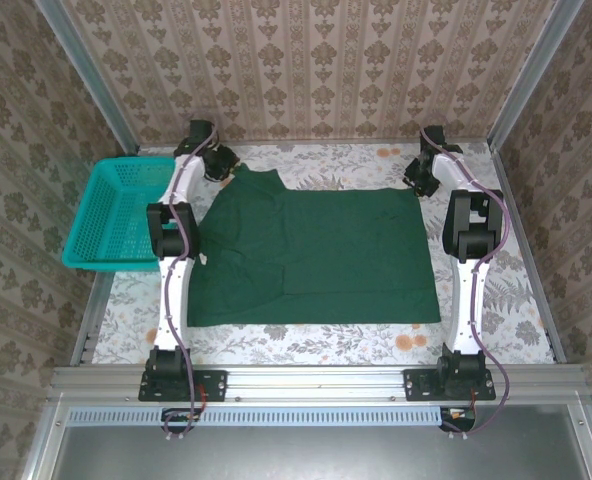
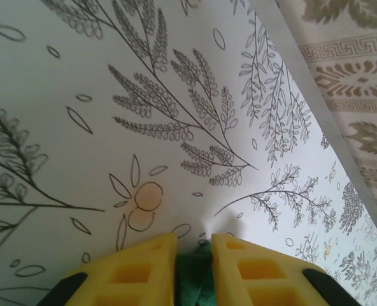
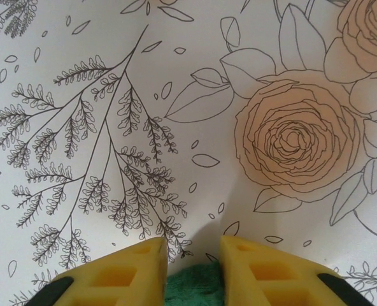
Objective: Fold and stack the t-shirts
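Yellow left fingers (image 2: 147, 264) and right fingers (image 3: 134, 268), arms outstretched, closing on far corners of t-shirt (image 1: 316, 255).

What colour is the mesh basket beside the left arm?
The basket is teal, clearest in the top external view.

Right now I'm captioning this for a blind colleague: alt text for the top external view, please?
A dark green t-shirt lies spread flat on a floral-patterned table, with the left gripper at its far left corner and the right gripper at its far right corner. A teal mesh basket sits at the table's left edge.
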Robot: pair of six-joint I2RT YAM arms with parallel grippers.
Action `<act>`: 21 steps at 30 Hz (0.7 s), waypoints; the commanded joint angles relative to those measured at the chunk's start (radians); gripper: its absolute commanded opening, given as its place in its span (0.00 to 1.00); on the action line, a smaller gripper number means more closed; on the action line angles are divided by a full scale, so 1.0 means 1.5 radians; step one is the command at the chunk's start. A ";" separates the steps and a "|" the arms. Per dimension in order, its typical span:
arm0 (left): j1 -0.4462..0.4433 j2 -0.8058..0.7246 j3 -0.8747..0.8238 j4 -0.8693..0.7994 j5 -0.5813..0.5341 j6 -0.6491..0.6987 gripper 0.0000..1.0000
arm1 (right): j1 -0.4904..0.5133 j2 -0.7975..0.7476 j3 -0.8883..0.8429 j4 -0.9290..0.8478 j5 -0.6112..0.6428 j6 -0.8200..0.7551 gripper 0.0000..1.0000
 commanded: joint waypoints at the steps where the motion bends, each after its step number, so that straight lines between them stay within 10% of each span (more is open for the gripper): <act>1: -0.008 0.013 0.004 -0.028 0.011 0.020 0.13 | 0.002 0.011 -0.008 -0.019 -0.018 -0.005 0.27; 21: -0.023 -0.080 0.004 -0.006 -0.066 0.104 0.00 | -0.008 -0.007 0.008 -0.031 -0.019 -0.041 0.00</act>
